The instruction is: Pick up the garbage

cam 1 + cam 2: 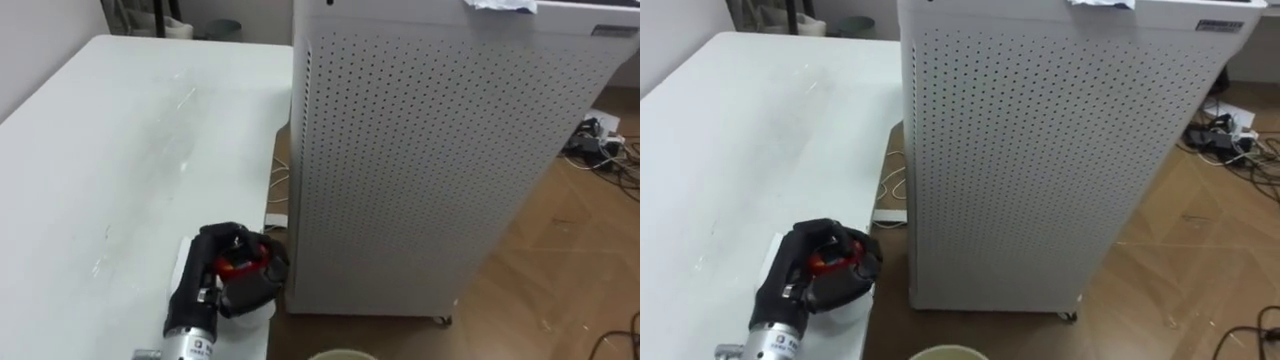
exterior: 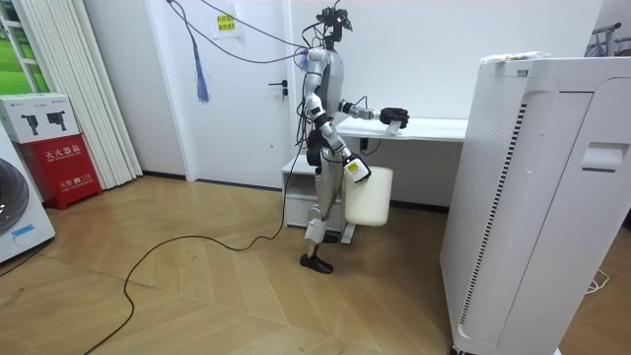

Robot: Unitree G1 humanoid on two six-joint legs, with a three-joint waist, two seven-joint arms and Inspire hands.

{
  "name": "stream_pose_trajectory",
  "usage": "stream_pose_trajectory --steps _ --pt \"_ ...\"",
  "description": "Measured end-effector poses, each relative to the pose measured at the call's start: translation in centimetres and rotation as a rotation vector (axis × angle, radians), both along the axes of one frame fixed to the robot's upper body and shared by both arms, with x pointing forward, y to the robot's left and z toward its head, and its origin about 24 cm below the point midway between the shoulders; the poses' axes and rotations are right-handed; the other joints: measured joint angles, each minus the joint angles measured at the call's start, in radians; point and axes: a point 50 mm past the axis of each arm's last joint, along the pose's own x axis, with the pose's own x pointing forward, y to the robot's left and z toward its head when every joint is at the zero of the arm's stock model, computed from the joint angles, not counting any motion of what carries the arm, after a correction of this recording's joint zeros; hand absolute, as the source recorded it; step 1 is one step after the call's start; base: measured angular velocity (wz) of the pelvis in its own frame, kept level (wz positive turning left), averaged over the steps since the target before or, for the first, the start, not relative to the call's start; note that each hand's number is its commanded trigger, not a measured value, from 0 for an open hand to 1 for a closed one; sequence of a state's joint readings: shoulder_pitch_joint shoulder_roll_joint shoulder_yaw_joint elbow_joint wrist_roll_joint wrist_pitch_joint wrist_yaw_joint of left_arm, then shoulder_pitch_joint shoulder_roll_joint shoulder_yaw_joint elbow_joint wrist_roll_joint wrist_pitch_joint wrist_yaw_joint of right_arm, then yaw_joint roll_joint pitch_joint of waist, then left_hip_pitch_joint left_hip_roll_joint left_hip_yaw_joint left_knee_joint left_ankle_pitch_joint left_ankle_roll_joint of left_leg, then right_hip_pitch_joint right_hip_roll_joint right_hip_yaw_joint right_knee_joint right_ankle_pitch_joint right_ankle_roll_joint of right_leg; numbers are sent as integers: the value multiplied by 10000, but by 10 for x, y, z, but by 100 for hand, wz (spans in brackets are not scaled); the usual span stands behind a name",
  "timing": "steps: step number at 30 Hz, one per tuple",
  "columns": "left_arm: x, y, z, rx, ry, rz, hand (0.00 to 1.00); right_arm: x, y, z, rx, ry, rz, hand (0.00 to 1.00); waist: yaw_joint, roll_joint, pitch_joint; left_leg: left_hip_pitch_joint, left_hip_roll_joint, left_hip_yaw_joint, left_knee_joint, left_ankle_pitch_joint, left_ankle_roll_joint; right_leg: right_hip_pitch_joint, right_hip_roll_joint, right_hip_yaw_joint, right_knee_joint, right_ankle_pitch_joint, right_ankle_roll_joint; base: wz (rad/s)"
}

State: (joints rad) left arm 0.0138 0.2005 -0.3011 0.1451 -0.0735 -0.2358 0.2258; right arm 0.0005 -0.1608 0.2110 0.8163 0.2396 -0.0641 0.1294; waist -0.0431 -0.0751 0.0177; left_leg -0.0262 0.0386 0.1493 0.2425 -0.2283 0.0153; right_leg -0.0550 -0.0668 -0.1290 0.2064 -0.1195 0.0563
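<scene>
Left hand (image 1: 205, 272) is raised high over the near edge of the white table (image 1: 110, 150), fingers curled around a red piece of garbage (image 1: 239, 266) held inside the grip. Just to its right stands a tall white perforated unit (image 1: 430, 150) with crumpled paper (image 1: 500, 5) on top. From the room view comes the right hand (image 2: 356, 170), low, its fingers closed on a white bin (image 2: 371, 197).

The garbage (image 1: 240, 266), a small red and dark thing, is clutched in the left hand (image 1: 205, 275) well above the table's (image 1: 120, 150) near right edge.
</scene>
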Motion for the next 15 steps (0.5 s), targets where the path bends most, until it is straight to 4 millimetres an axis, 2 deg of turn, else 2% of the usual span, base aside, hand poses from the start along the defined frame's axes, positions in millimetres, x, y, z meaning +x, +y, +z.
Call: stream_pose_trajectory --steps 5,7,13,15 --pt "4 -19 11 -176 -164 -1240 100 26 -1 13 -94 -737 -77 100 -171 2 -1 -283 9 102 118 0 0 -261 8 59 -14 3 -6 -3" --pt "2 -29 13 -329 -229 -1822 100 29 -2 15 -36 -838 -210 100 -228 12 -1 -335 8 92 126 1 -1 -326 6 62 -12 4 -7 -5" --pt "-2 -43 11 -285 -15 -2949 100 39 -5 21 -187 -1123 -294 100 -396 51 8 -326 7 152 112 1 0 -364 7 120 -19 11 -19 -5" --pt "-5 -49 9 -344 76 -3373 100 47 -7 26 -368 -1359 -371 100 -380 53 8 -389 23 288 111 2 0 -514 14 165 21 27 -44 -15"
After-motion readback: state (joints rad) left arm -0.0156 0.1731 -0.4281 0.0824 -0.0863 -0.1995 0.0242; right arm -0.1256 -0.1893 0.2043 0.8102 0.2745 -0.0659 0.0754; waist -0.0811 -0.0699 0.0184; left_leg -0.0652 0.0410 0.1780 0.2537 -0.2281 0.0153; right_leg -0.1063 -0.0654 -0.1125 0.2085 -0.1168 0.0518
